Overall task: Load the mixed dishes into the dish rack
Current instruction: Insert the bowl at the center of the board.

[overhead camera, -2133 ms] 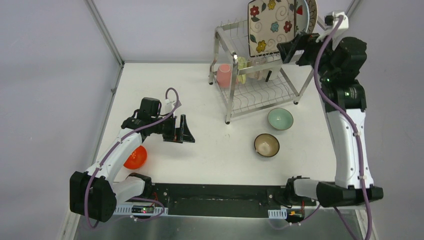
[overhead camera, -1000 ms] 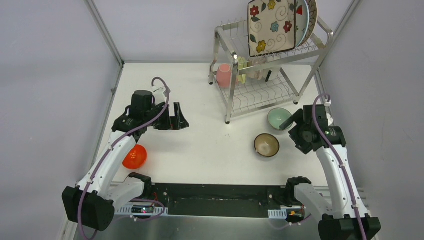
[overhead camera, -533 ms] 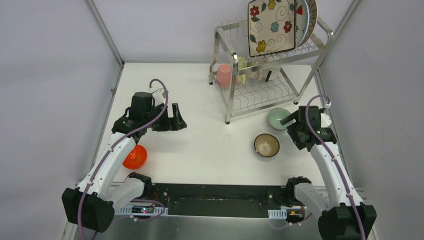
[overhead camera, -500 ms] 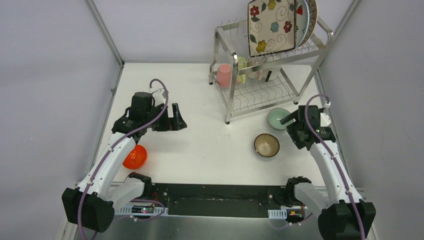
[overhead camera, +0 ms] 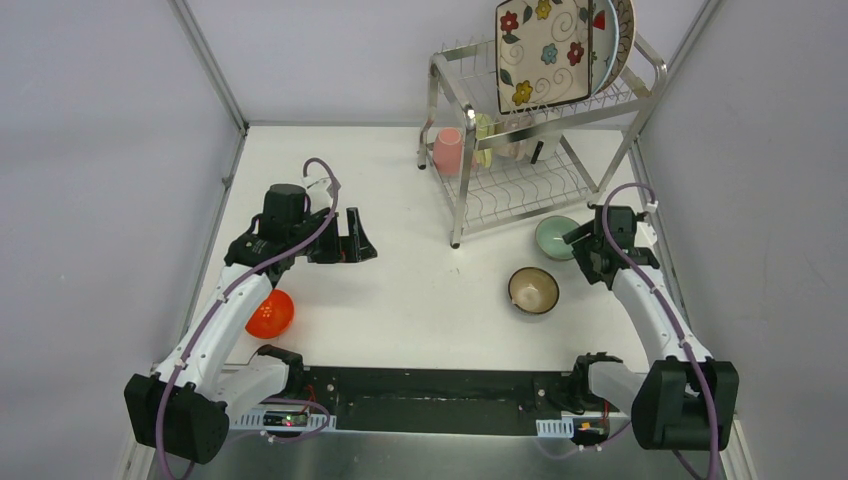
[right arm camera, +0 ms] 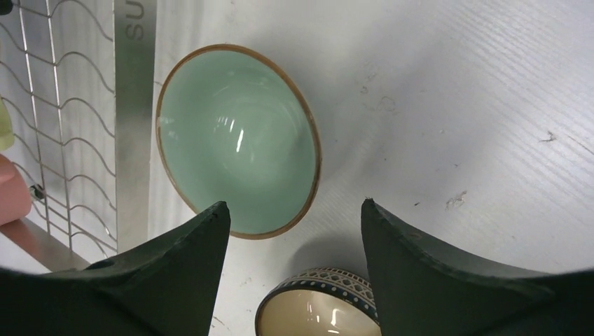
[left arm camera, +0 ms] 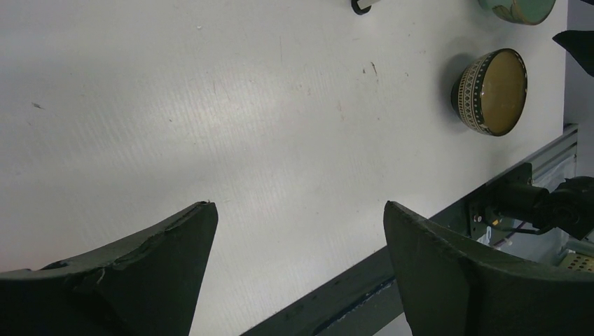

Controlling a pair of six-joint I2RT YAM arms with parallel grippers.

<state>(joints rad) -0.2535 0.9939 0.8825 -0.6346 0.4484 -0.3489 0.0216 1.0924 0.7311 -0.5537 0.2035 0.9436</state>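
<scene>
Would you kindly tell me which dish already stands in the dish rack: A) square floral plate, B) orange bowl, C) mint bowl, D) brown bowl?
A: the square floral plate stands on the top tier of the dish rack; the mint bowl, orange bowl and brown bowl lie on the table.

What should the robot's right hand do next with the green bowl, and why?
Probably lower the right hand over the rim of the mint-green round ceramic bowl and close on it. Its fingers stand open with that rim between them, and the bowl sits on the white table beside the shiny wire dish rack, not yet loaded.
</scene>
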